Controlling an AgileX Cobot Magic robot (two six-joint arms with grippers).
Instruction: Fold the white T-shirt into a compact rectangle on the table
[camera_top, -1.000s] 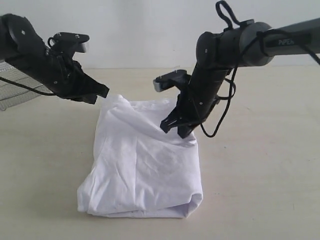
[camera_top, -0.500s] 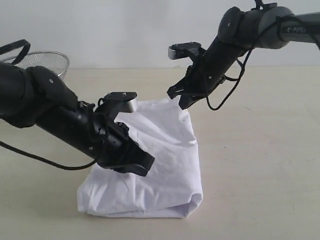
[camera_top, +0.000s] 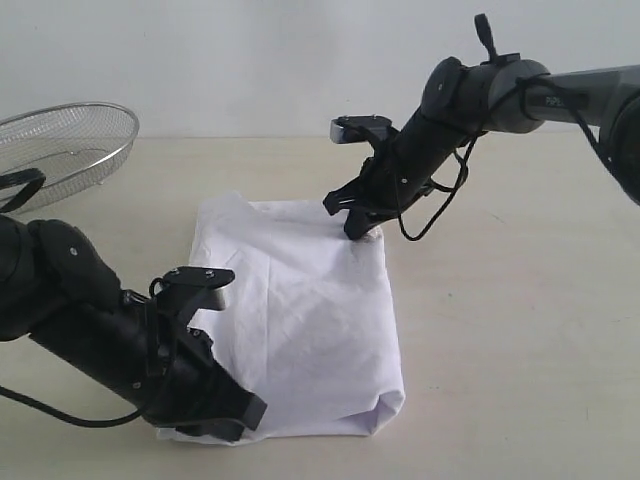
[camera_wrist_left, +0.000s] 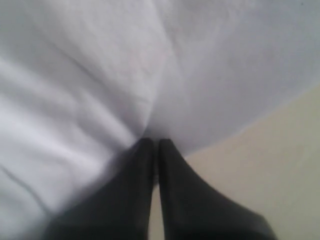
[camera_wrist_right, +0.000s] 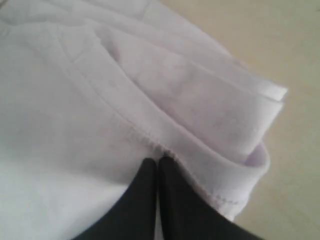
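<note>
While white T-shirt lies folded on table, left claw pinches its edge; right claw closed, tips at hem.

White T-shirt: folded, lying on bench.
Left hand: at shirt's near left corner.
Right hand: at far right corner.

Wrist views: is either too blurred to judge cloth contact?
Left wrist view: soft throughout, shirt folds smeared, left gripper a featureless dark shape. Right wrist view: sharper, hem stitching readable. Exterior view: even light, faint shadows, no glare.
</note>
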